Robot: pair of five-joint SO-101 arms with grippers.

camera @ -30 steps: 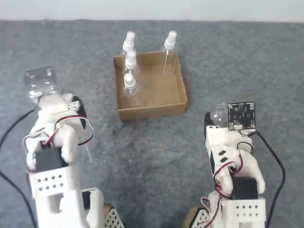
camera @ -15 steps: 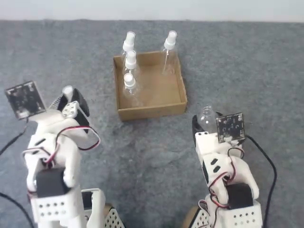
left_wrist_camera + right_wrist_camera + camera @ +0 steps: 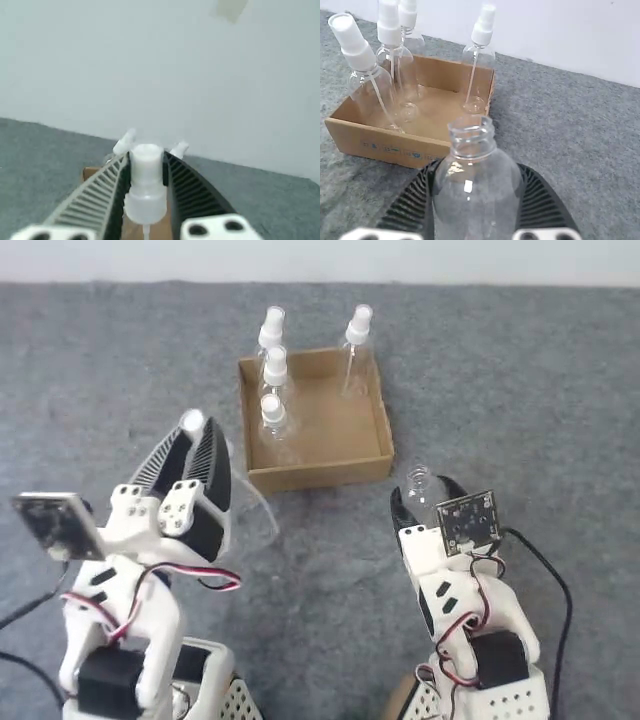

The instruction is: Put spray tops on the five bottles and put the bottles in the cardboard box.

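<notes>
Near the box, left claw pinches a spray top and right claw is clamped round an uncapped bottle.

A bare lab test bench: grey carpet mat, white wall

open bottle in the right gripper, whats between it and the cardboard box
Only bare grey carpet lies between the open bottle and the cardboard box; the high view shows that stretch.
</notes>
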